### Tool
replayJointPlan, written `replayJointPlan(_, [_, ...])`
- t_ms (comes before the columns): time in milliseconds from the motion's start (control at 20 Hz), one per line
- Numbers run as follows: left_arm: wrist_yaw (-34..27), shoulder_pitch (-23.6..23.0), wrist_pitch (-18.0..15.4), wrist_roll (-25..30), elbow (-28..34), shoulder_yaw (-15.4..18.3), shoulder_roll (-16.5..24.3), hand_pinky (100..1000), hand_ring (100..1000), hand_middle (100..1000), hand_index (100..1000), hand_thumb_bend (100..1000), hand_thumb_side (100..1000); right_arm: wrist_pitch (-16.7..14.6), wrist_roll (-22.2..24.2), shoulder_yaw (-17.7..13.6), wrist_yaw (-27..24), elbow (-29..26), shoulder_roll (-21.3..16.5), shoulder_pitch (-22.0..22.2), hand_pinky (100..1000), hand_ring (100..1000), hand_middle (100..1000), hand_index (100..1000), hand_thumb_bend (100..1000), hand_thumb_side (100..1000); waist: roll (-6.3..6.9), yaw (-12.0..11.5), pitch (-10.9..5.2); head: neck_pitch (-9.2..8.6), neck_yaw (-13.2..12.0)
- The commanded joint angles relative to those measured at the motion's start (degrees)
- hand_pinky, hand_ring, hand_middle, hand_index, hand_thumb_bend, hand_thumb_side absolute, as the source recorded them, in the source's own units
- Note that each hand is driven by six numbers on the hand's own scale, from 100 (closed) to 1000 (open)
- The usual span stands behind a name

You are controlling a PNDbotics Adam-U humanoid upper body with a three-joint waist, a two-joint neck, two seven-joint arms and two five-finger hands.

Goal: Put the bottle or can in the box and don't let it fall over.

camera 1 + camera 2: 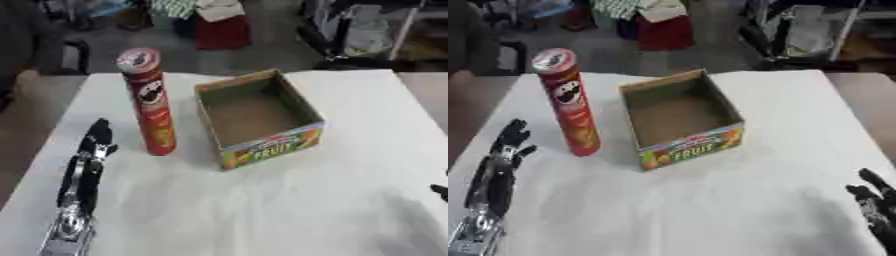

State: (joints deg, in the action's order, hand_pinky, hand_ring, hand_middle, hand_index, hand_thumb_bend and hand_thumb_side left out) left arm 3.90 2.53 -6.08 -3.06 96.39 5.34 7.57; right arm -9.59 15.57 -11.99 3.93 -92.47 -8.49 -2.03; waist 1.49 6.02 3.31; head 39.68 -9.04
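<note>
A tall red can (150, 102) with a printed face stands upright on the white table (289, 210), just left of the box. The open cardboard box (256, 117), with a colourful fruit label on its front, holds nothing that I can see. My left hand (94, 140) is raised above the table left of the can, fingers straight and pointing away, a short gap from the can's base. My right hand (877, 200) shows at the lower right edge, fingers relaxed and pointing up, far from both things.
The table's far edge runs behind the can and box; beyond it lie a dark floor, a red bin (220, 31) and metal shelving (367, 30). Bare tabletop spreads in front of the box and to its right.
</note>
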Motion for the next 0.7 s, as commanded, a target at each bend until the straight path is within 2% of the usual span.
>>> replayJointPlan(50, [0.27,0.39,-0.12,0.19,0.87,0.11,0.69,888,983,958,992,389,887,-0.06,-0.10,-0.45,-0.18,-0.83,-0.82,-0.68,968,857,1000,915,100,636,-0.05,0.02,-0.84,-0.50,-0.04])
replayJointPlan(550, [0.34,0.64,-0.18,0.21,0.99,0.21,0.95,889,987,960,993,387,887,-0.06,-0.04,-0.44,-0.15,-0.81,-0.81,-0.67,967,857,1000,915,100,635,-0.08,-0.01,-0.89,-0.55,0.02])
replayJointPlan(700, [1.26,2.17,-0.42,-0.42,2.26,1.20,4.21,892,982,957,994,392,870,-0.05,-0.17,-0.65,-0.07,-0.74,-0.91,-0.51,967,857,1000,915,100,635,-0.01,-0.07,-1.11,-0.36,0.53])
